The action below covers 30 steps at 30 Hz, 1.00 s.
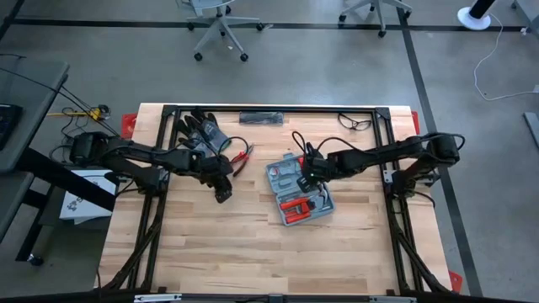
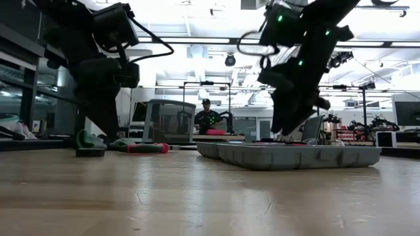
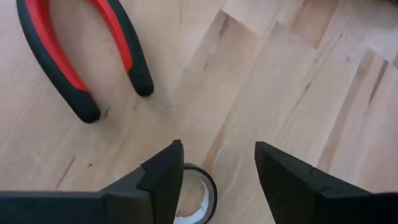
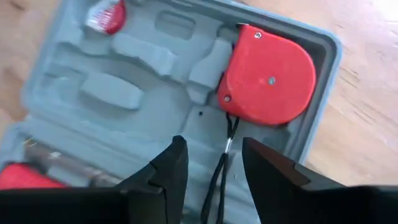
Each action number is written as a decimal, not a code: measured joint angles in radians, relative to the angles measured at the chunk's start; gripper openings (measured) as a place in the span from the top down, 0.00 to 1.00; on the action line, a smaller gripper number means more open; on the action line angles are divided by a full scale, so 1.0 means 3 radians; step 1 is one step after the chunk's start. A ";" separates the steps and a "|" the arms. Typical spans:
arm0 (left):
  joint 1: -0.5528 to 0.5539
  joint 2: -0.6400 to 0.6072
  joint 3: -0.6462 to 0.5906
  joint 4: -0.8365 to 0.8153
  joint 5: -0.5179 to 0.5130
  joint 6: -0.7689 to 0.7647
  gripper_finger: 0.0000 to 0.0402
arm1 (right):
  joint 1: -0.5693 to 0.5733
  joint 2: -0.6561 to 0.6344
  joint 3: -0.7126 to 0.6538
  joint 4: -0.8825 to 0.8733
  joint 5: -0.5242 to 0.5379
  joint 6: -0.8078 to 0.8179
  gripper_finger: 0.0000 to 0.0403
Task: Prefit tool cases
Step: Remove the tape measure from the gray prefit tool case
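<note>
Left end effector is hanging low over the bench, fingers spread wide, holding nothing. A tape roll is lying on the wood, partly under one finger; we cannot tell whether that finger is touching it. Pliers with red and black handles are lying near, apart from both.

Right end effector is hovering over the open case, fingers also parted, empty. A red tape measure is sitting in its recess at one corner, its black cord trailing out between the fingers. In the overhead view the case is lying open mid-bench, right of centre, with red tools in one half.

Risks, as we are judging them:
- Left closing as it stands may clip the roll's rim and flick it away, since the roll is off-centre in the gap.
- Right descending may snag the loose cord and drag the measure out of its seat.
- Any push on the case wall may slide the whole case.
</note>
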 joint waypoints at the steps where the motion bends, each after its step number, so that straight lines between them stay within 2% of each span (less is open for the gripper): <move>1: 0.0000 0.0000 0.0000 0.0004 -0.0007 0.0001 0.52 | -0.0020 0.0052 0.0000 0.0025 -0.0024 -0.0007 0.64; 6: 0.0000 0.0003 0.0000 -0.0002 -0.0006 -0.0019 0.53 | -0.0063 0.0356 0.0012 0.0077 -0.0006 0.0012 0.64; 10: -0.0003 0.0004 0.0000 -0.0004 -0.0006 -0.0082 0.53 | -0.0064 0.0541 0.0020 0.0079 0.0084 0.0247 0.64; 13: -0.0006 0.0004 0.0000 -0.0007 -0.0004 -0.0084 0.53 | -0.0039 0.0546 0.0016 0.0112 0.0108 0.0276 0.74; 15: -0.0006 0.0004 0.0000 -0.0004 -0.0001 -0.0083 0.53 | -0.0009 0.0489 0.0006 0.0136 0.0123 0.0265 0.89; 17: -0.0006 0.0004 0.0000 -0.0006 -0.0004 -0.0083 0.53 | 0.0012 0.0425 0.0002 0.0175 0.0040 0.0229 0.97; 21: -0.0006 0.0004 0.0000 -0.0006 -0.0008 -0.0081 0.53 | 0.0032 0.0233 -0.0013 0.0161 -0.0019 0.0290 0.99; 30: -0.0008 0.0004 0.0001 -0.0008 -0.0069 -0.0075 0.53 | 0.0042 -0.0604 -0.0003 0.0386 0.0332 0.0205 0.99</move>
